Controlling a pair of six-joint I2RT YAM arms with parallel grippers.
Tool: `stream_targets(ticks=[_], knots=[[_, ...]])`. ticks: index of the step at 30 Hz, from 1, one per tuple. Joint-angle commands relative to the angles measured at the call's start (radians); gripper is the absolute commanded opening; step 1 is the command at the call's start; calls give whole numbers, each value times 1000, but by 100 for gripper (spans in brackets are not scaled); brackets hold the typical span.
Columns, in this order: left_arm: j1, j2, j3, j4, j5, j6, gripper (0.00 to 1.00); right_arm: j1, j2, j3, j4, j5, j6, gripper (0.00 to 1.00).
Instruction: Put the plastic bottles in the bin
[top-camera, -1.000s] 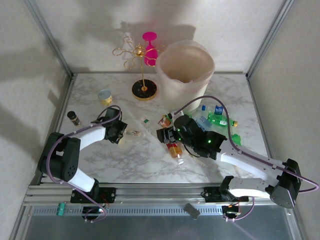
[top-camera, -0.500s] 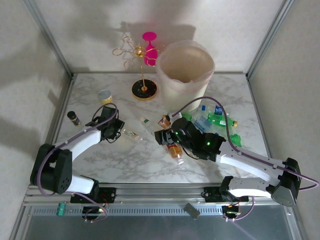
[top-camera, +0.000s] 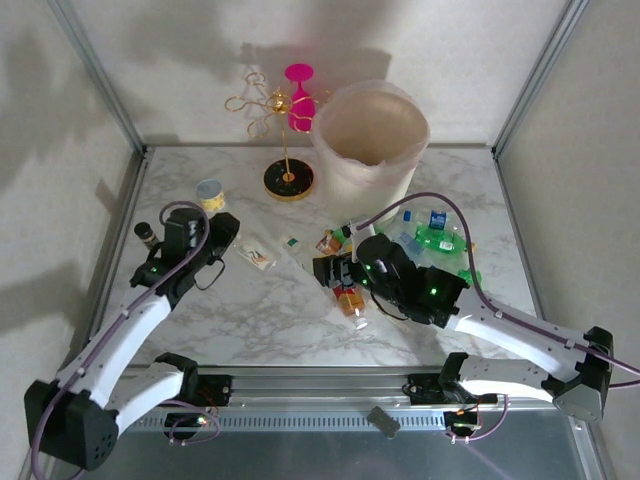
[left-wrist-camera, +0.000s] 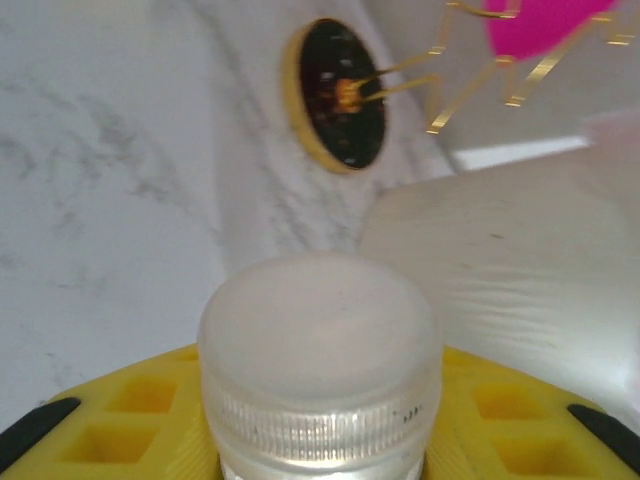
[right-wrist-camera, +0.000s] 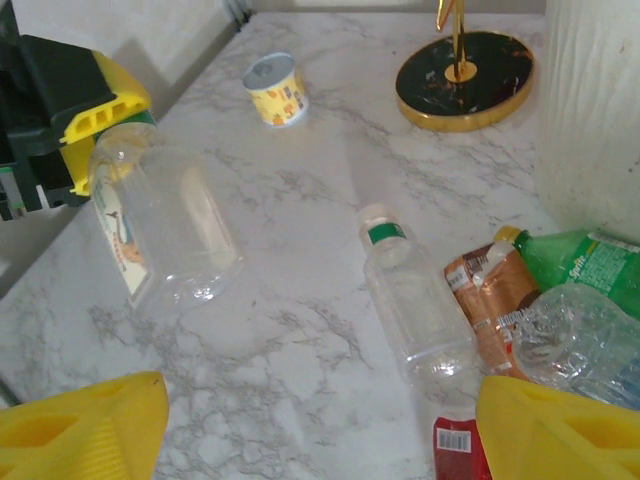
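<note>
Left gripper (top-camera: 220, 240) had risen, clamped on a clear bottle (right-wrist-camera: 165, 225); right gripper (right-wrist-camera: 320, 430) gaped wide — remaining bottles (top-camera: 432, 238) lay heaped outside the bin (top-camera: 345, 175).

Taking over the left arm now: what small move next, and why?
Probably raise the left gripper a little: its jaws are shut on the neck of the clear bottle, which is held above the table, and the rim of the bin stands well above it.

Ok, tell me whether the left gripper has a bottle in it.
Yes, the left gripper is shut on the cap end of a clear bottle.
</note>
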Motion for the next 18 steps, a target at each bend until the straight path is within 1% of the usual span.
stream_targets(ticks=[1, 2, 4, 8, 10, 13, 15, 18], knots=[[-7, -90, 2, 111, 129, 146, 33, 14, -7, 48, 16, -53, 3, 81], [-10, -114, -4, 132, 156, 161, 33, 14, -3, 58, 14, -68, 3, 81], [-18, -143, 0, 141, 173, 170, 32, 14, 3, 69, 23, -97, 9, 81], [-42, -145, 24, 151, 242, 169, 28, 13, 20, 93, 64, -192, 10, 83], [-74, -142, 38, 153, 249, 185, 28, 12, 39, 115, 75, -241, 1, 85], [-142, -137, 70, 141, 215, 225, 27, 13, 79, 160, 72, -294, -15, 88], [-182, -126, 83, 145, 211, 237, 27, 12, 106, 192, 60, -305, -25, 90], [-229, -106, 90, 174, 233, 228, 25, 12, 147, 235, 41, -299, -36, 92]])
